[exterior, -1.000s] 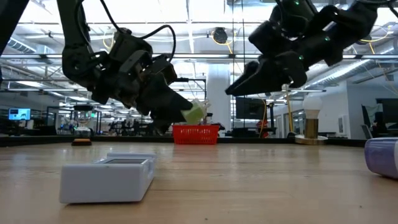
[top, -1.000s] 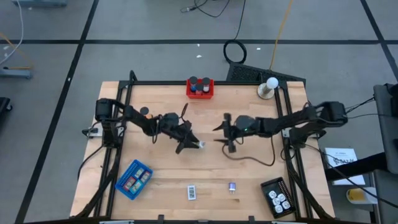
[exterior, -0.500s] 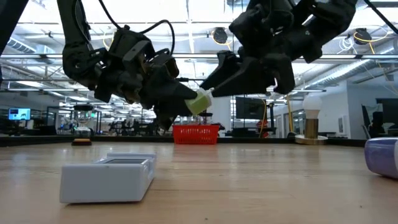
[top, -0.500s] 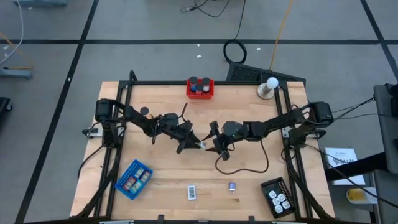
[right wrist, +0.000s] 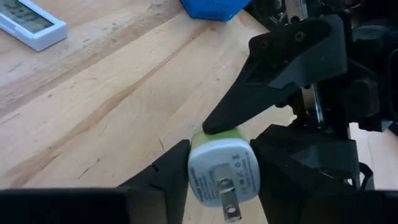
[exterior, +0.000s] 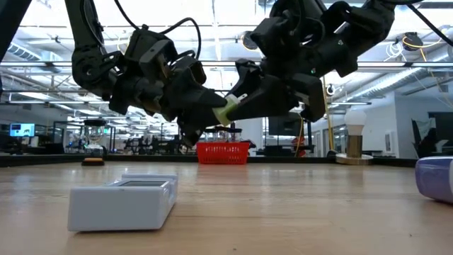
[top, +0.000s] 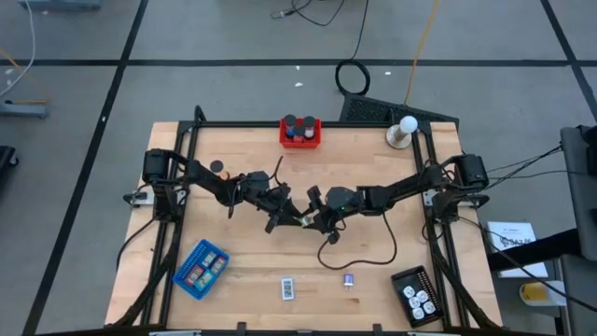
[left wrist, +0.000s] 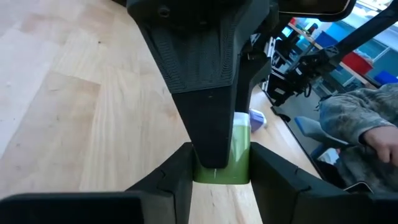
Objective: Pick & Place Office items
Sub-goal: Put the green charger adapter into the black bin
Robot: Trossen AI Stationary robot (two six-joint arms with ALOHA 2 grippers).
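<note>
My two claws meet above the middle of the table (top: 233, 159), a plug (exterior: 228, 111) between them. A tray (top: 300, 133) sits at the far edge, another tray (top: 201, 269) front left, a third (top: 416, 295) front right, a ball on its stand (top: 403, 131) far right.

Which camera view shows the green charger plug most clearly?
Right wrist view: the green charger plug is at its lower middle, white face and prongs visible. Left wrist view shows its green side, low view a pale sliver, high view a speck.
</note>
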